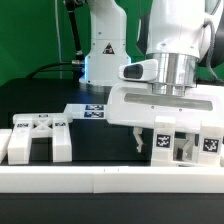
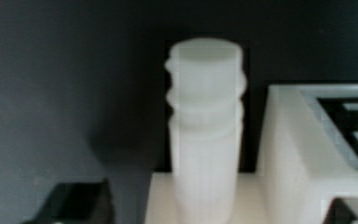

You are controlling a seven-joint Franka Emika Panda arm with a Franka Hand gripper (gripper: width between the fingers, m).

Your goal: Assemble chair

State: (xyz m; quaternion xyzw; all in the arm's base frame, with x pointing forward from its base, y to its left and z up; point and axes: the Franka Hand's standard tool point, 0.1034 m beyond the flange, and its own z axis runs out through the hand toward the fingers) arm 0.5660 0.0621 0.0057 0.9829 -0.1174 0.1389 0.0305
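Nearly at the grasp

Seemingly the fingers (image 2: 73,204) stand apart, clamped on nothing; between them rises a ridged white leg (image 2: 206,110), just beside a tagged block (image 2: 329,128); the gripper (image 1: 163,148) hangs over these at the exterior view's right; another chair piece (image 1: 40,138) sits well apart at that view's left; I judge no grasp is yet in hand; next, closing squarely on the leg.

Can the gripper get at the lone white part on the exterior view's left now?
Probably yes. The lone white part stands apart on the black table, with nothing above it. The gripper hangs over the tagged parts on the exterior view's right; it holds nothing there yet.
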